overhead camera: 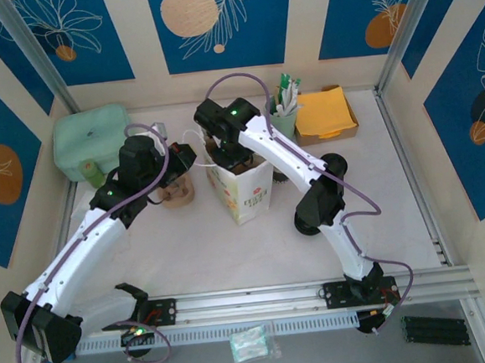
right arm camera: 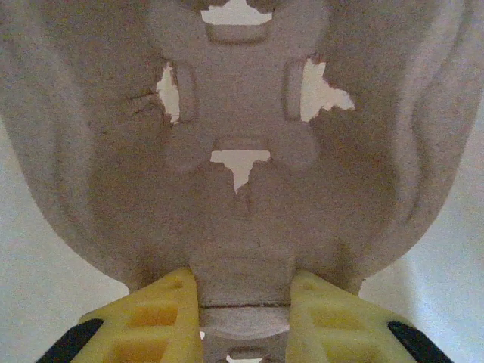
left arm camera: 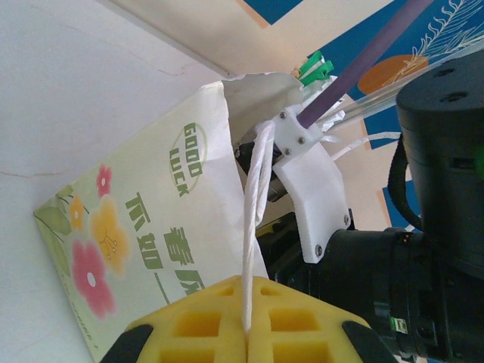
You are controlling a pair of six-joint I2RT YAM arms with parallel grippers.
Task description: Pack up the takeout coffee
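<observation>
A: Jaws check, left?
B: left jaws fully shut, pinching the white string handle (left arm camera: 253, 227) of the paper bag (left arm camera: 151, 227). String runs straight up to the bag mouth.
A: right?
B: right jaws narrow, around the edge tab of a grey pulp cup carrier (right arm camera: 242, 204). Top view: that wrist sits at the bag's open top.
A: tan holder?
B: low, round holder with hollows stands on the desk (overhead camera: 189, 253), just beside the bag at its 9 o'clock, partly under the left wrist. Not in the bag.
A: bag?
B: upright, mid-desk, printed side facing 6 o'clock.
</observation>
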